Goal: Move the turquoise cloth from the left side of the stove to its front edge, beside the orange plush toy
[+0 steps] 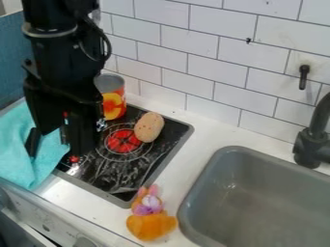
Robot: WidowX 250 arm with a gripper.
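kitchen | black cooktop (132, 166) | grey sink (205, 193) | black faucet (312, 144) | white-tiled wall (209, 30)

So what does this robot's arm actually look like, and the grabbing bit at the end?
The arm is black, with a grey ring around its upper part and a thin dark cable looping out beside it. The gripper is black too, with two fingers.

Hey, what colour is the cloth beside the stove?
The cloth is turquoise, best seen in the camera view.
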